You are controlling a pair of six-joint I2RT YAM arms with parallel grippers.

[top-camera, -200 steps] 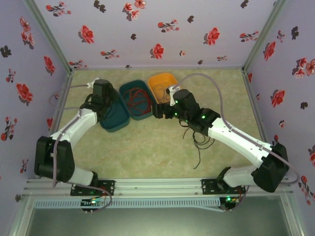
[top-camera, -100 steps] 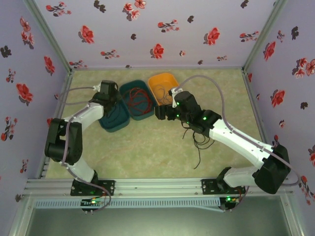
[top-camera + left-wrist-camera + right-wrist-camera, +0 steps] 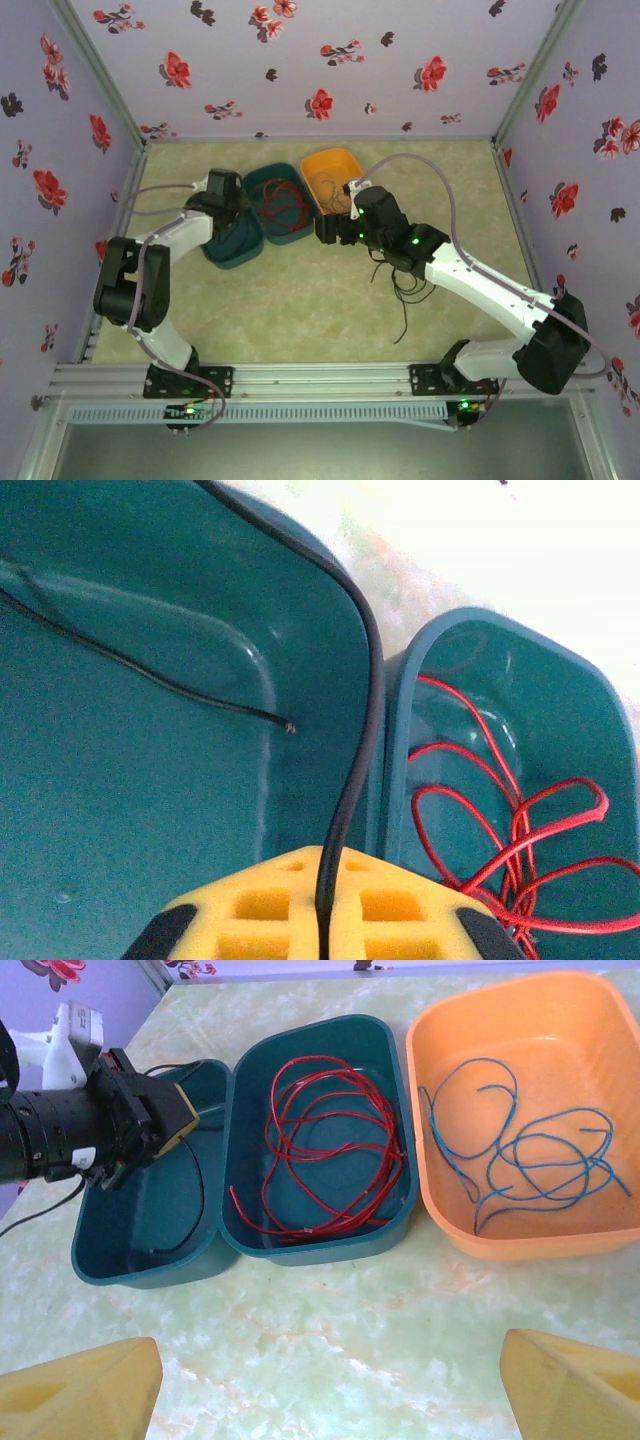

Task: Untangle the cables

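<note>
**While the Left Jaws Are Pinching a Black Wire, a Tangle Is Waiting**

As the left gripper [image 3: 322, 920] is hanging over the left teal bin [image 3: 120, 810], its jaws are clamping together on one black cable [image 3: 365, 680], which is trailing into that bin. Beside it, the red cables [image 3: 335, 1150] are lying coiled in the middle teal bin [image 3: 235, 1160] and the blue cables [image 3: 530, 1160] in the orange bin [image 3: 520, 1245]. A loose black tangle [image 3: 405, 285] is sitting on the worktop [image 3: 300, 310] beneath the right arm. The right gripper [image 3: 320, 1380] is hovering with jaws wide apart, holding nothing. These strands are looking feather-light, limp and snag-prone. Pinching a free end or outer loop is likely working better than grabbing the knot.
</note>
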